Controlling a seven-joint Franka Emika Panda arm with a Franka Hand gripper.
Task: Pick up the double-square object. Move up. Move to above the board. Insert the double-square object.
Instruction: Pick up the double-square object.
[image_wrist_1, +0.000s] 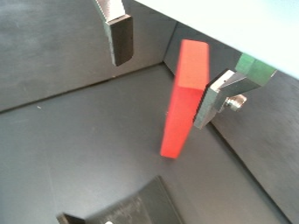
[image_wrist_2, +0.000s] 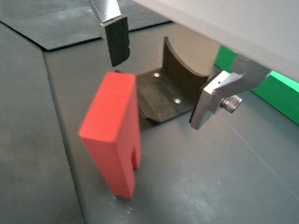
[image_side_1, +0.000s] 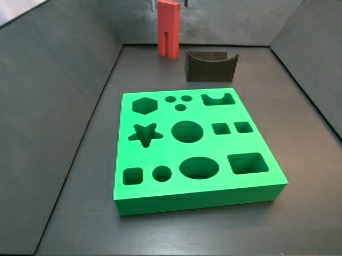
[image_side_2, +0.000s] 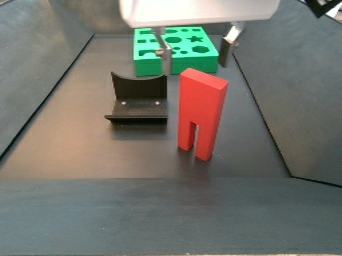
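Panda arm's gripper (image_wrist_2: 163, 74) is hovering over the double-square object (image_wrist_2: 114, 131), fingers standing well apart and clamping nothing. In a wrist view, one dark-padded finger (image_wrist_1: 118, 39) is hanging clear of the red-orange bar (image_wrist_1: 184, 98), w/ open floor between them, while the opposite silver finger (image_wrist_1: 219, 98) is sitting just beside the bar's far face; contact can't be told. In a wrist view the bar is standing upright on the dark floor, its slot showing at the base (image_wrist_2: 132, 171), w/ the fixture (image_wrist_2: 176, 80) standing just behind it.

In a side view, L to R: the fixture (image_side_2: 138, 98) is resting on the floor, the red bar (image_side_2: 201, 112) is standing upright near it on its two prongs, apart from it. The board (image_side_2: 177, 45) is lying farther back, beyond both, partly hidden by the gripper (image_side_2: 194, 45).

In a side view the green board (image_side_1: 194, 150) is filling the foreground, holes facing up, while the bar (image_side_1: 168, 30) is standing at the far end beside the dark fixture (image_side_1: 211, 65), well apart from the board.
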